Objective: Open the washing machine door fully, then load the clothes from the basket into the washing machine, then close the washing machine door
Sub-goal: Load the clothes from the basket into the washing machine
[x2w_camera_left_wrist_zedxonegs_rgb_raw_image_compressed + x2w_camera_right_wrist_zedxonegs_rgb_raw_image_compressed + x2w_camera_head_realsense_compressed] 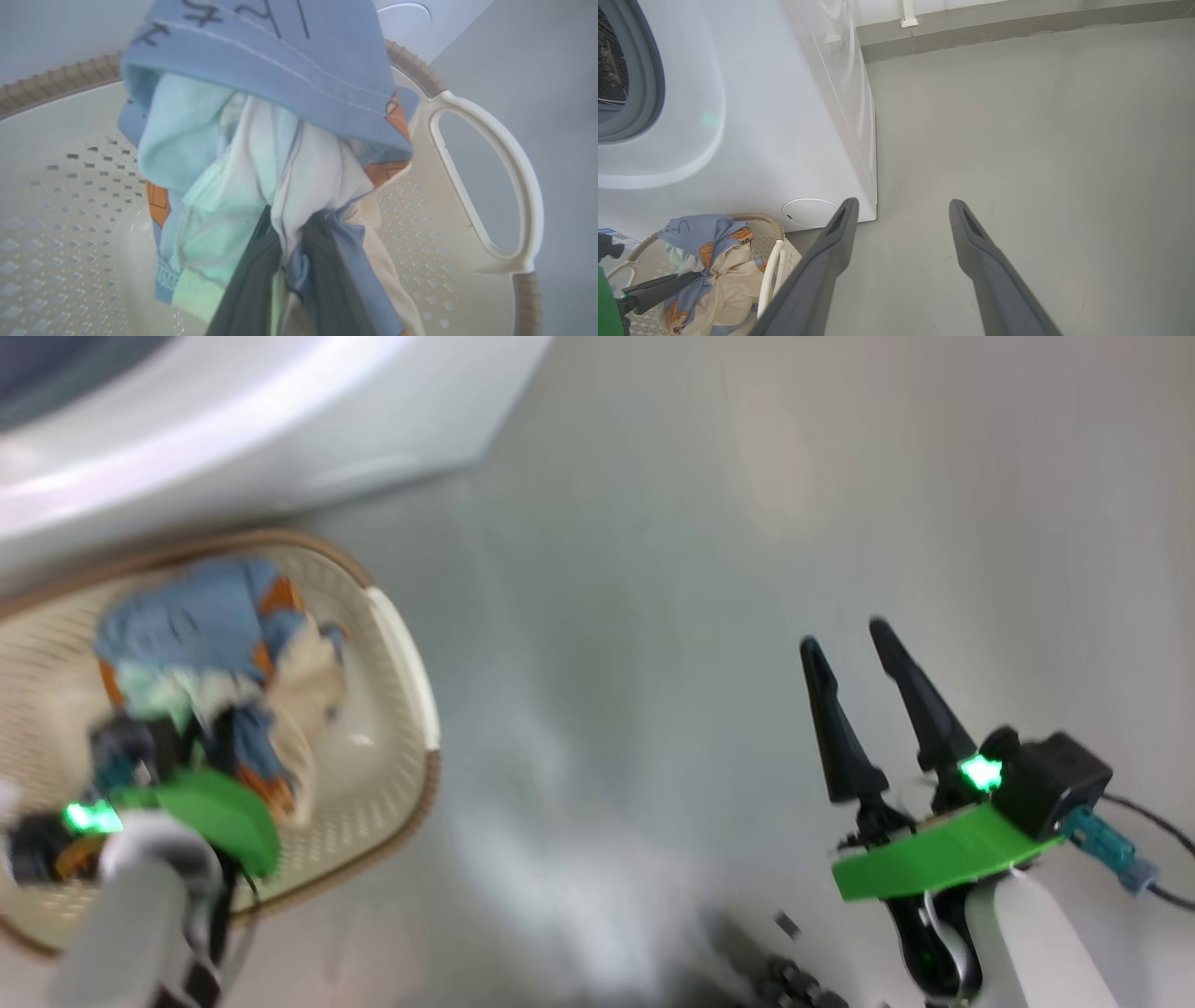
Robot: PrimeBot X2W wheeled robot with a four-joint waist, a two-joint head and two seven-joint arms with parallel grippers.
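The washing machine [738, 116] takes the upper left of the right wrist view. Its grey gasket [656, 79] and dark drum mouth are uncovered at the frame's left edge, so the opening step reads as done and the loading is in hand. The grey floor [1017, 140] spreads across the right side. The basket [774, 261] sits on it at the lower left, close against the machine's front, so the lift from it to the drum is short. The clothes [261, 93] lie inside the basket as one bundle, a blue garment draped over pale and cream parts.

In the left wrist view the left gripper [292, 221] reaches into the bundle from the bottom centre, its jaws pinching a gather of white and blue cloth. The fabric bunches toward the pinch, which suggests a central grip meant to bring most of the bundle up together. The head view is blurred, so I can only guess how much cloth is caught.

The right gripper [903, 203] hangs over bare floor at the lower centre of its own view, jaws spread wide and holding nothing, probably parked clear of the basket.
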